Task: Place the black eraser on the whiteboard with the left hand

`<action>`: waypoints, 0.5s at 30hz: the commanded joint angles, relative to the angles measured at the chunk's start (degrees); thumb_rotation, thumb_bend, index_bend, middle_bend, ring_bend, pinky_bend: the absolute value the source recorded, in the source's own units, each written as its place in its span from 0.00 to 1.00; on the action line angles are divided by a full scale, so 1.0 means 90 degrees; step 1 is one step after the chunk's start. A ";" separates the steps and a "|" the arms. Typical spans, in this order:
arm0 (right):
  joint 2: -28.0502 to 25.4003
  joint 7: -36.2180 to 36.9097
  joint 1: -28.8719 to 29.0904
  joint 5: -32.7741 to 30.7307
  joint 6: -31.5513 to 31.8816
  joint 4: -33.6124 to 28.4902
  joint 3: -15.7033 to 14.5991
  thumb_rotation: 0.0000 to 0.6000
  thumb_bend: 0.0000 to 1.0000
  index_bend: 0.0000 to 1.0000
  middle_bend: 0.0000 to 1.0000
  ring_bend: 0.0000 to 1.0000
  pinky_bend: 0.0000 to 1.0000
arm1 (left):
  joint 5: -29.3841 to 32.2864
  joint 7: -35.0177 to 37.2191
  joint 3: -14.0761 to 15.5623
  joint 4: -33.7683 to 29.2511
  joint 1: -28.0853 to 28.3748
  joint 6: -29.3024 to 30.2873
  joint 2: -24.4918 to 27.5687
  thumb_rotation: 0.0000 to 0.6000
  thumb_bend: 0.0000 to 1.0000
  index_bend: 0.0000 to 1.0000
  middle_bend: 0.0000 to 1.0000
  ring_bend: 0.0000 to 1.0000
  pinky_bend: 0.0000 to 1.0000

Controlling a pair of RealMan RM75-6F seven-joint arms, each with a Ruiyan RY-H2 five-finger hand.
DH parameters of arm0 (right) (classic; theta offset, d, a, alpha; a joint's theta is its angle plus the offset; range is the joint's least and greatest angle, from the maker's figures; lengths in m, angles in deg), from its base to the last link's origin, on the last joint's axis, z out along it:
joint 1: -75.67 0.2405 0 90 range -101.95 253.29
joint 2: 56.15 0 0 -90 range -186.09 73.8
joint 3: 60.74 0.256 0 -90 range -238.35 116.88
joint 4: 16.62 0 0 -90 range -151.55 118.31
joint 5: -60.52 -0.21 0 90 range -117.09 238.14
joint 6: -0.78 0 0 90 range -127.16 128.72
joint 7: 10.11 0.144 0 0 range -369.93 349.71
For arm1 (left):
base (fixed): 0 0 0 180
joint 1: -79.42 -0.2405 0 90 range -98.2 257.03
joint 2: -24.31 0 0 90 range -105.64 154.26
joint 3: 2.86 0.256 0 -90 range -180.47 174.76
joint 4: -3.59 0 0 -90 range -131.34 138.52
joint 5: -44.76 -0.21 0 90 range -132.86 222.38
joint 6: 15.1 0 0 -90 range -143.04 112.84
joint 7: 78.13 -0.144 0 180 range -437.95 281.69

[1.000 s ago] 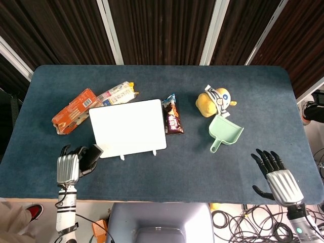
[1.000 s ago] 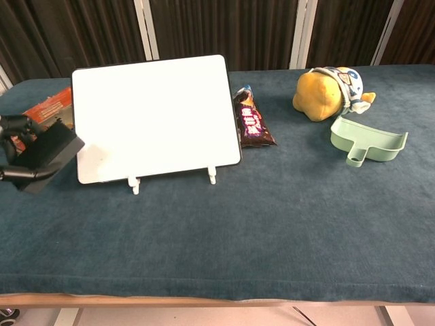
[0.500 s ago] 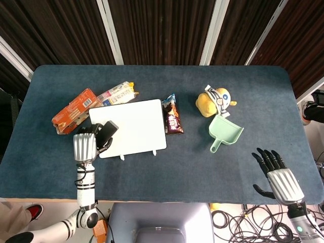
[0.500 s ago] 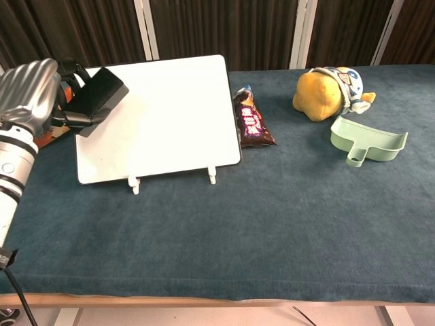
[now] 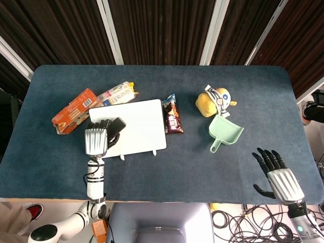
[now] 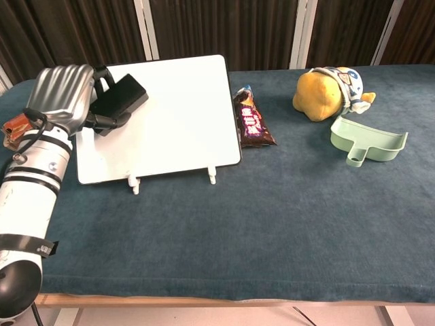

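The left hand (image 6: 64, 95) grips the black eraser (image 6: 119, 96), holding it over the left part of the whiteboard (image 6: 173, 115), which stands propped up on the blue tabletop (image 6: 272, 224); whether the eraser touches the board cannot be told. The right hand (image 5: 277, 174) hovers at the near right, fingers spread, holding nothing.

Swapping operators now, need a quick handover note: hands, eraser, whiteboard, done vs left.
Left hand holds the black eraser over the left part of the whiteboard; contact with the board cannot be told.
Right hand is open near the table's front right edge, holding nothing.
Done: eraser picked up and brought to the board.
Left: set it down on the whiteboard, release, pull the left hand back.
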 commanded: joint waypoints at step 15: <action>-0.0021 0.0046 -0.0013 0.0001 0.0029 0.0007 0.0006 1.00 0.16 0.00 0.00 0.00 0.00 | 0.0103 0.0428 0.0224 0.1389 0.0431 -0.0151 -0.0463 1.00 0.31 0.54 0.73 0.51 0.35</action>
